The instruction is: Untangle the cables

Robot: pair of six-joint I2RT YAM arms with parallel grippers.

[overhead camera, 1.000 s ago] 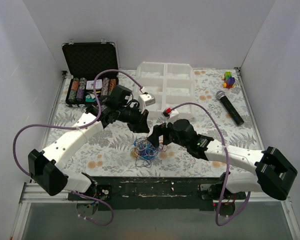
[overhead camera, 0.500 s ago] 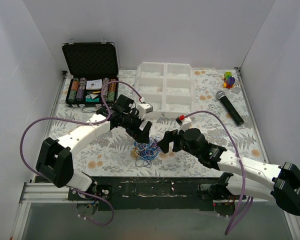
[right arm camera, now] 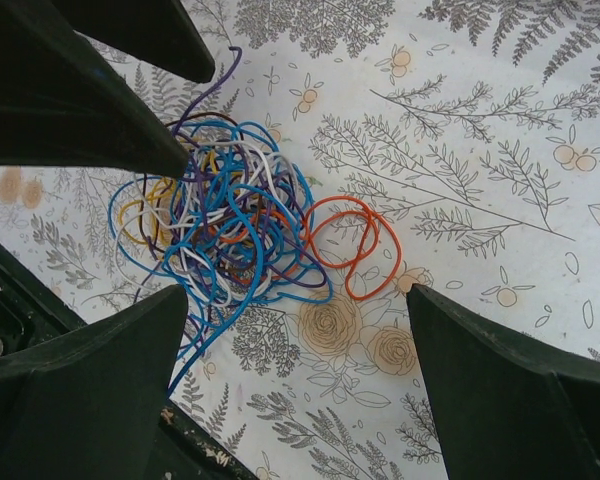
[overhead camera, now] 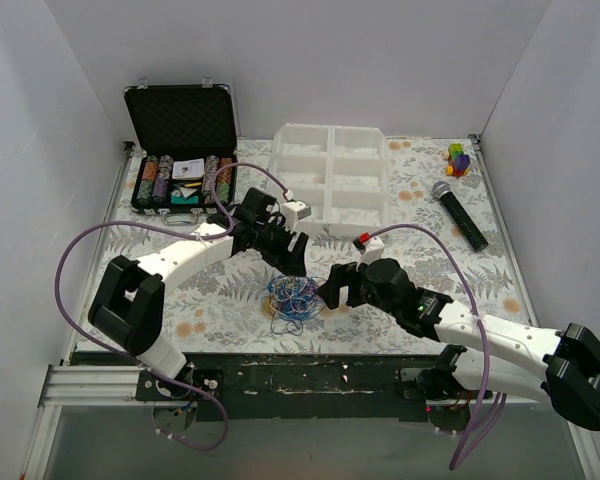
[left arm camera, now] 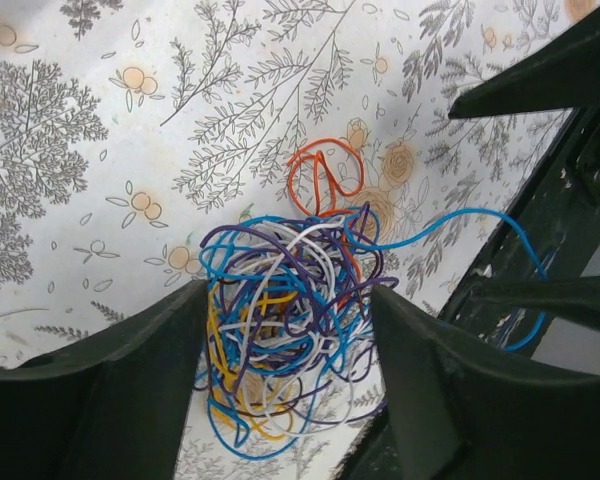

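Over the last second the left claw (overhead camera: 290, 264) has given up its pinch and come in closer over the cables (overhead camera: 293, 297). Its fingers are now spread with the bundle between them and nothing nipped. The right claw (overhead camera: 331, 285) has drawn back a little toward the right and stands wide apart just beside the heap, holding nothing. No strand is being pulled out yet, and I judge that a fresh grasp is being lined up. The cables lie on the table (overhead camera: 180, 295) close to the middle of its near edge. They are thin, glossy, springy wires in blue, purple, white, yellow and orange, wound into a loose rounded knot. One orange loop (right arm camera: 355, 245) lies flat outside the mass, and a blue strand (left arm camera: 480, 220) arcs toward the near edge.
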